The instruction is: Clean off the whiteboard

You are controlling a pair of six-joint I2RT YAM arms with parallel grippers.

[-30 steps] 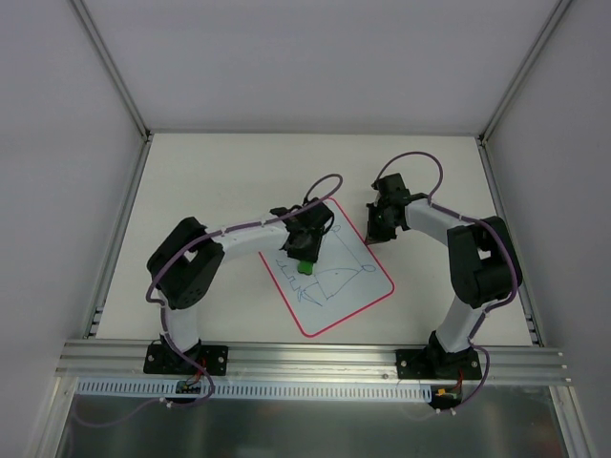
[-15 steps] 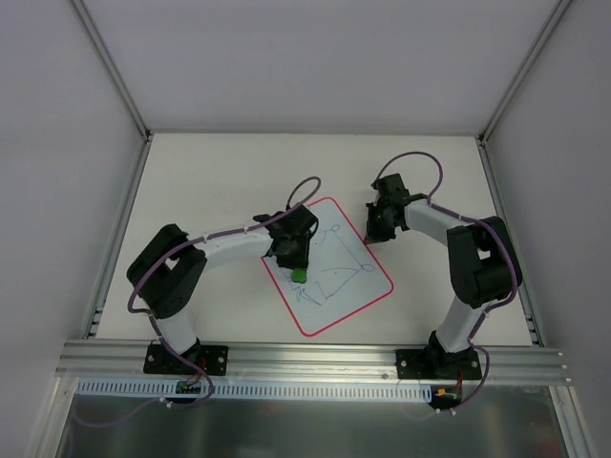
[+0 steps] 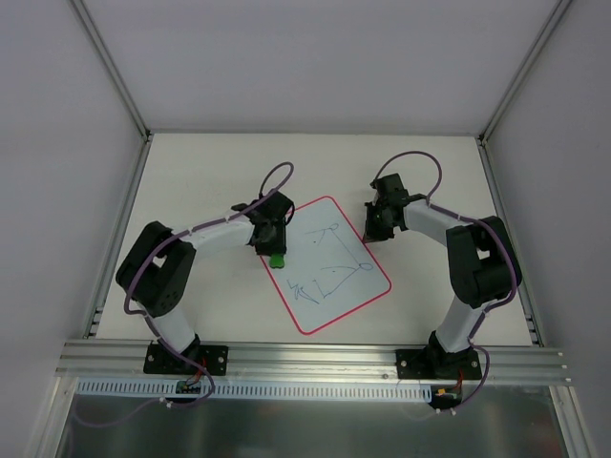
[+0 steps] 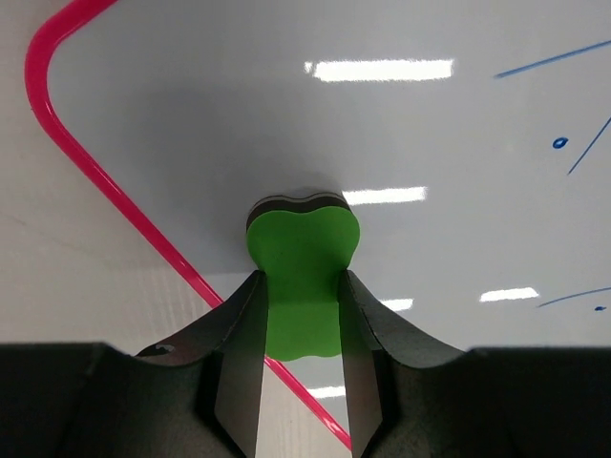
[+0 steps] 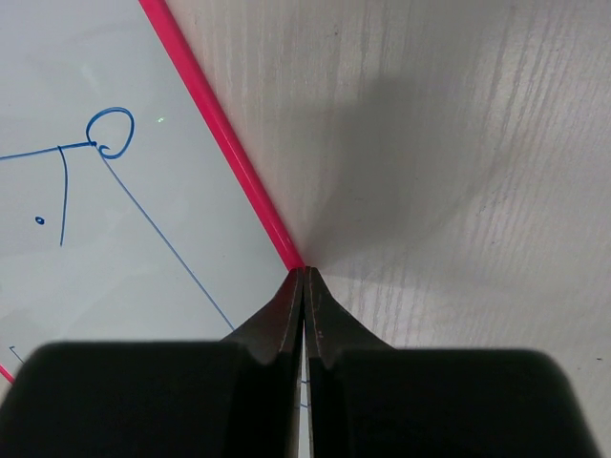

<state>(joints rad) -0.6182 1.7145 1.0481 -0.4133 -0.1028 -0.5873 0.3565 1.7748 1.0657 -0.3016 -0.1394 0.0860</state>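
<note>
"Green eraser [image 4: 302, 258] first: where does it sit?"

"Centre of the left wrist view, pinched between the two dark fingers of the left gripper [image 4: 302, 286]. The fingers are clamped on its narrow waist, and its dark underside faces the whiteboard [image 4: 430, 124]."

"Is it touching the board?"

"It looks pressed against it, just inside the red border [image 4: 105, 186], which curves through the upper left of that frame and runs down towards the lower centre."

"And from above?"

"The whiteboard lies flat on the pale table [image 3: 210, 172], a little below the middle of the top frame and turned at an angle, between the two arms. The eraser is at its left corner."

"Any drawing on it?"

"Thin blue lines [image 3: 329, 258] cross the middle and lower part of the board. The patch around the eraser is plain white."

"What about the right gripper [image 5: 304, 275]?"

"Its fingers are closed together with nothing between them. In the right wrist view the joined tips meet the red border at the centre of the frame, on the side towards the bare wood-grain table. I cannot tell whether they press on it."

"Where is that in the top view?"

"At the board's upper right edge, right of centre. A small blue loop [image 5: 113, 132] sits near it, in the upper left of the right wrist frame."
</note>
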